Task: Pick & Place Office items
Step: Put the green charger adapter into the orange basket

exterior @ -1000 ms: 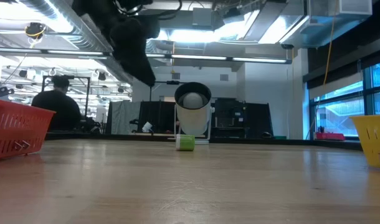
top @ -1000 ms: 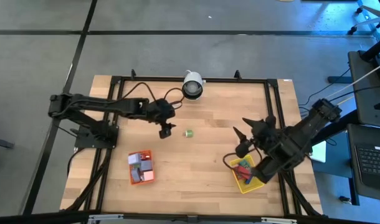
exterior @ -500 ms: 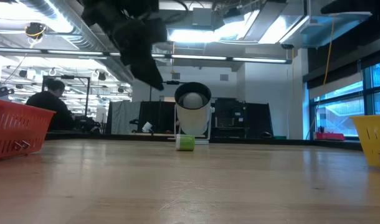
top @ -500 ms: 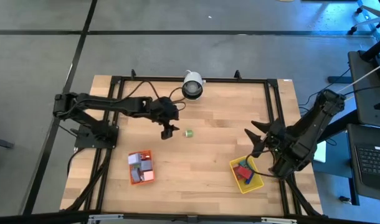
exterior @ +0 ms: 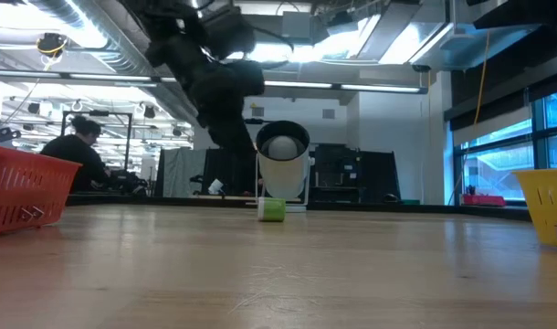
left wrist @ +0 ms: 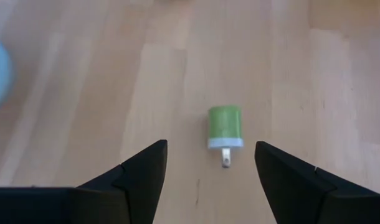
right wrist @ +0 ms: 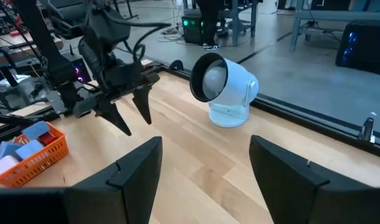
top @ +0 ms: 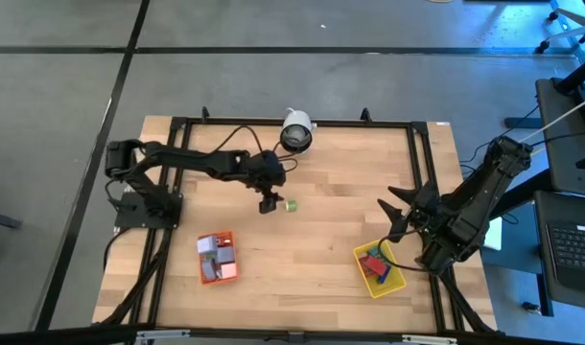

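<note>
Lone green piece (top: 291, 205) on the bare wooden table (top: 312, 259), roughly mid-table and a little toward the white lamp (top: 295, 130) at the far edge. Small, blocky, light green body with a pale band at one end and a thin metal prong sticking out of that band (left wrist: 225, 130), lying flat on its side. Seen level from the table top as a short green stub (exterior: 272, 209) directly in front of the white lamp's stand (exterior: 282, 164). Left gripper (top: 269, 202) just beside the piece, above the wood, fingers spread wide with nothing between them; from the wrist, both dark fingertips (left wrist: 146, 163) flank the green piece with clear gaps on either side, no contact. Right gripper (top: 396, 218) well apart from it, raised near the table's right edge just beside the yellow tray (top: 393, 285), fingers likewise splayed wide and empty (right wrist: 140, 163). Yellow tray holding red, blue and teal pieces (top: 377, 261). Orange tray (top: 227, 275) near the front left, holding lilac, red and blue pieces (top: 214, 255); same tray showing at the edge of the right wrist view with pale blue blocks inside (right wrist: 33, 153). Seated person (exterior: 78, 155) in the room beyond the table, dark top, turned away.
</note>
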Controlling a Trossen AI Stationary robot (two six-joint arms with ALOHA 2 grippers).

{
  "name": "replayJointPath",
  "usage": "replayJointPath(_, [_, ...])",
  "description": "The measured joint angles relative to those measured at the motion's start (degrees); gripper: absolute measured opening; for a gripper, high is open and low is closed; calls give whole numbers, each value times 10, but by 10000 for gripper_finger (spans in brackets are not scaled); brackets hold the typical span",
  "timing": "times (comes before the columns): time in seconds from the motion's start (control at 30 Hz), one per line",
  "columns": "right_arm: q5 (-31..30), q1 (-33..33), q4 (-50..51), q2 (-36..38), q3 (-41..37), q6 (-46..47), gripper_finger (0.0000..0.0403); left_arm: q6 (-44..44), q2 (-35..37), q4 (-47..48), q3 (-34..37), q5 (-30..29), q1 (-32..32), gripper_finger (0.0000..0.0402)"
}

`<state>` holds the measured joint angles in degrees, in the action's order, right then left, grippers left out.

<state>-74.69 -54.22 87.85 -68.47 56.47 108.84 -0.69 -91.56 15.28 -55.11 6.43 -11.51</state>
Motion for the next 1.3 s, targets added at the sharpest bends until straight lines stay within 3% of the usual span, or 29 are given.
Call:
replayJointPath(0.27, [4, 0, -3, 0, 0, -2, 242, 9, -65, 31, -49, 9, 6, 249])
replayJointPath(1.3, [6, 0, -32, -1, 0, -39, 242, 4, -142, -28, -50, 11, 24, 249])
